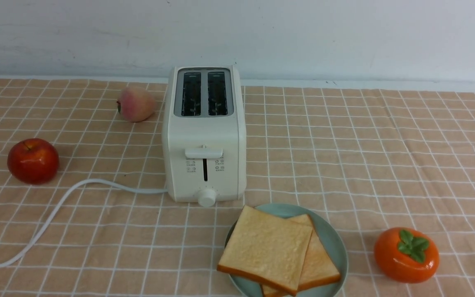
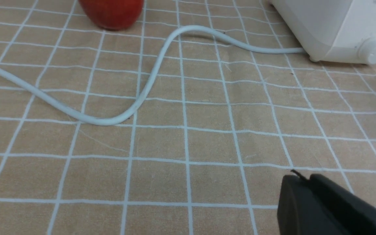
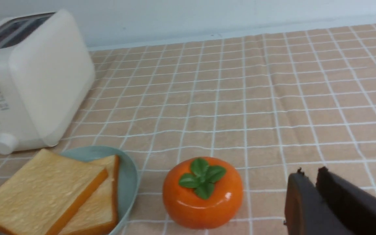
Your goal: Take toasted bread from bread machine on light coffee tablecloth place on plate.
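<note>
The left gripper (image 2: 305, 179) hung low over the light coffee tablecloth (image 2: 188, 140) with its dark fingers pressed nearly together and nothing between them. The right gripper (image 3: 308, 176) showed a thin slit between its fingers, also empty; whether it was parting could not be told. Just beyond the left claw the white cord (image 2: 148, 81) snaked across the cloth to the bread machine (image 1: 204, 136), with a red apple (image 1: 33, 160) farther off. Near the right claw sat an orange persimmon (image 3: 203, 192), and beside it the teal plate (image 1: 332, 239).

Both slices of toasted bread (image 1: 266, 247) lay stacked on that plate, the upper one skewed and overhanging the rim on the left. The toaster's two slots looked dark and empty, a peach (image 1: 135, 104) just to its left.

Judging from this, the placing appeared done. Finishing well would mean drawing both arms back clear of the plate, cord and persimmon, without nudging the overhanging slice.
</note>
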